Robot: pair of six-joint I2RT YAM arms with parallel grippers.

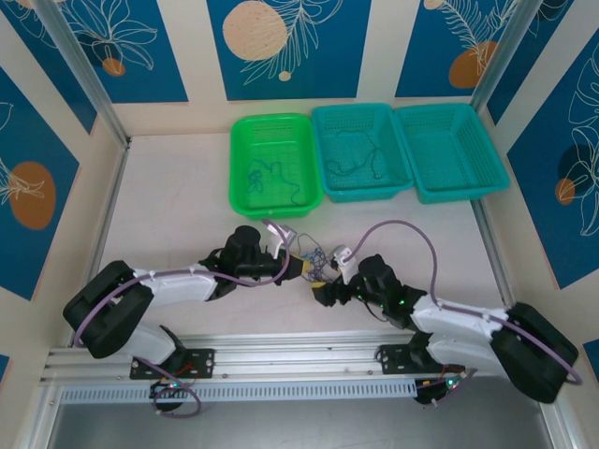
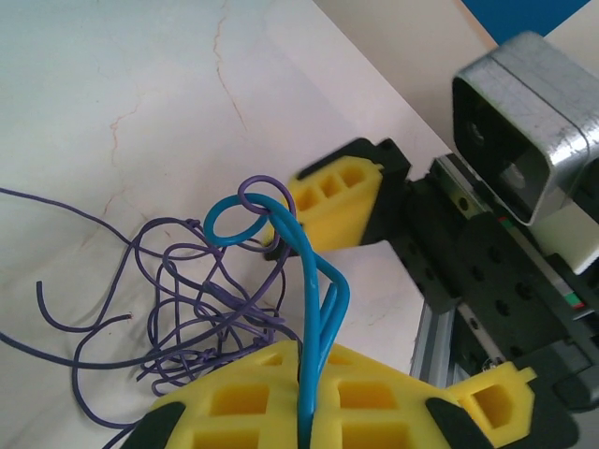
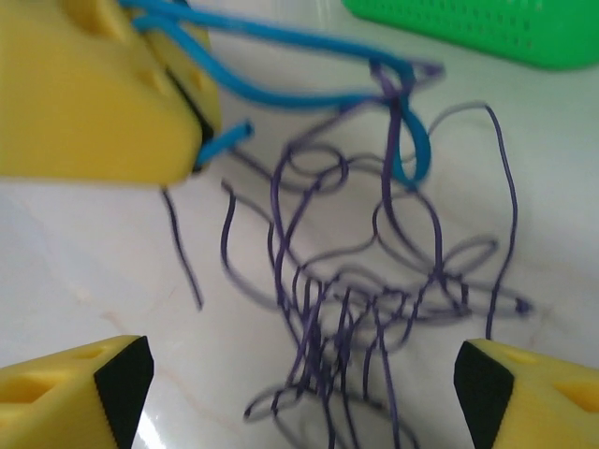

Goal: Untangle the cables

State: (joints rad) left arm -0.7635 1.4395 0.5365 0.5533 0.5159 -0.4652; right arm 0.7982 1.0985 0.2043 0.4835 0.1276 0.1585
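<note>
A tangle of thin purple cables [image 3: 374, 299] lies on the white table between my two grippers, and the same tangle [image 2: 201, 309] spreads left of my left fingers. A light blue cable [image 2: 314, 299] loops through a purple strand at its top. My left gripper [image 2: 307, 360] is shut on this blue cable, which runs up out of the seam between its yellow fingers. From the right wrist the blue cable [image 3: 309, 94] stretches from those yellow fingers [image 3: 94, 94] over the purple tangle. My right gripper [image 3: 299, 383] stands open just above the tangle, holding nothing. From above, left gripper [image 1: 301, 268] and right gripper [image 1: 323, 282] almost meet.
Three baskets stand side by side at the back: a green basket [image 1: 240, 159] with a dark cable inside, a teal basket [image 1: 318, 154] with a cable inside, and a second teal basket [image 1: 494, 154]. The green basket's rim [image 3: 487, 28] is just beyond the tangle.
</note>
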